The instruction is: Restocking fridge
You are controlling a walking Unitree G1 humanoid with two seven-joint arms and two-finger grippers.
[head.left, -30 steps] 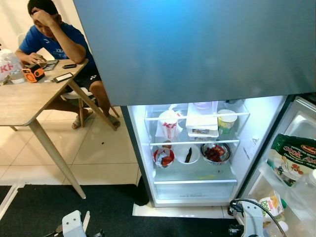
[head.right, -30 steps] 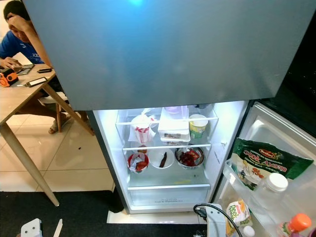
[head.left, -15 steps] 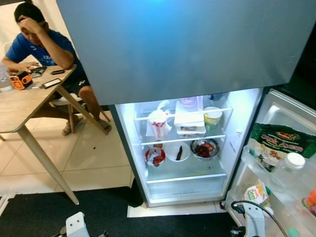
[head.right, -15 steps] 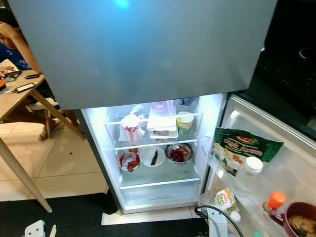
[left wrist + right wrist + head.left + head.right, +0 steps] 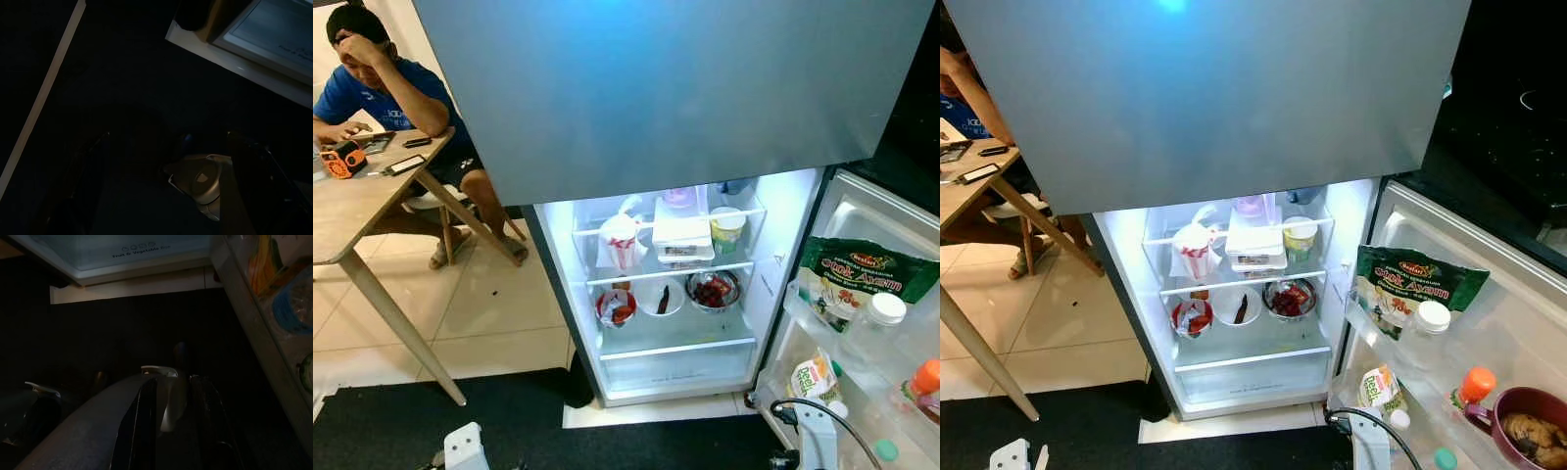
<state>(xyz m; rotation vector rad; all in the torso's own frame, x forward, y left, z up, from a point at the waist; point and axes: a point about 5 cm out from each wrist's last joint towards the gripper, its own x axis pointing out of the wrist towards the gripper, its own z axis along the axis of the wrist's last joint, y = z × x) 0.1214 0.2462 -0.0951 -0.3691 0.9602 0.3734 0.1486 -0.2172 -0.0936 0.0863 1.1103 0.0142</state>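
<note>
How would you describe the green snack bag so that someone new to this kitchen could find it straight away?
Start at the open fridge and look to its door, swung out on the robot's right. On the upper door shelf the green snack bag stands upright beside a clear white-capped bottle. It is the only dark green foil packet there, with a red and yellow logo.

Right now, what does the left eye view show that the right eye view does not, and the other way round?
Left eye view: the orange device on the table, and the seated person's head. Right eye view: the purple bowl of food in the door. Both: the open fridge, the green bag and the orange-capped bottle in the door, and three bowls on the lower shelf.
</note>
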